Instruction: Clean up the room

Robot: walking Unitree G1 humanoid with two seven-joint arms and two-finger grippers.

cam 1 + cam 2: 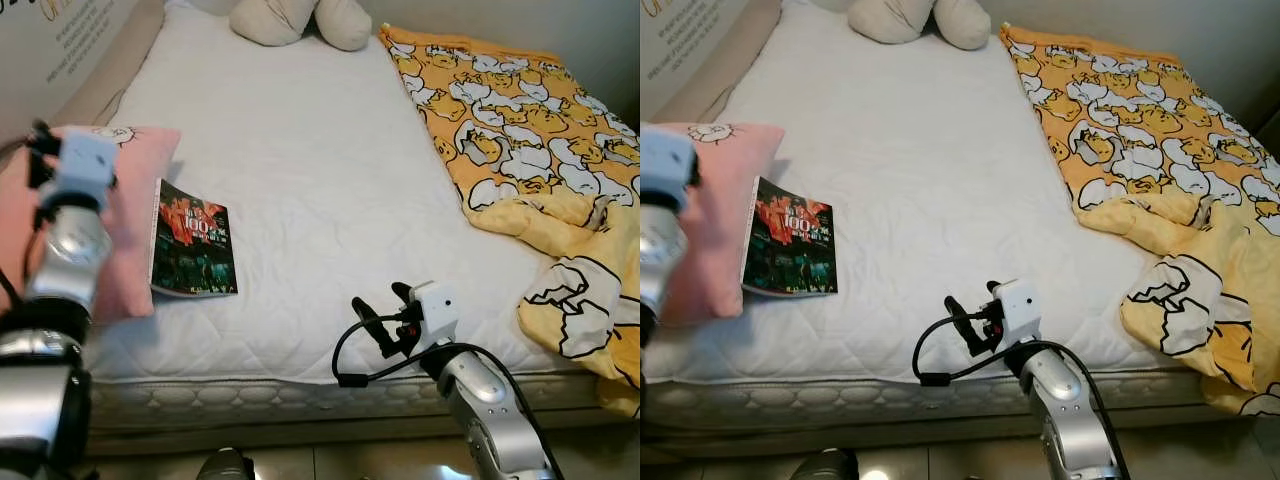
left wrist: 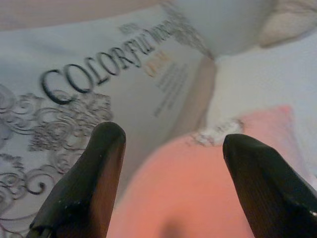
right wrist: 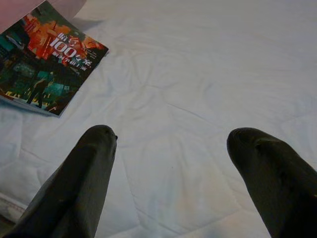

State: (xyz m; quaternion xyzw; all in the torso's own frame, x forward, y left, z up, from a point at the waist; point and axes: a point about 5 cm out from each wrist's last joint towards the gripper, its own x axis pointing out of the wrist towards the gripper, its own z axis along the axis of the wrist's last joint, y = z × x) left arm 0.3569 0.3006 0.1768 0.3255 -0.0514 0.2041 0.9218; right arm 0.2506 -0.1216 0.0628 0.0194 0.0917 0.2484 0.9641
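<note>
A book (image 1: pixel 193 252) with a dark, white-lettered cover lies flat on the white mattress (image 1: pixel 300 160), its left edge resting on a pink pillow (image 1: pixel 135 190). My left gripper (image 2: pixel 168 144) is raised over that pillow at the bed's left side, open and holding nothing. My right gripper (image 1: pixel 381 306) hovers low over the mattress near its front edge, to the right of the book, open with only bare sheet between its fingers (image 3: pixel 94 163). A yellow duck-print blanket (image 1: pixel 530 130) is rumpled along the right side and hangs over the front right corner.
A beige plush toy (image 1: pixel 300 20) sits at the head of the bed. A pale printed fabric cushion (image 1: pixel 70 40) runs along the bed's left side. The mattress front edge (image 1: pixel 260 395) is close before me, with tiled floor and a dark round object (image 1: pixel 225 465) below.
</note>
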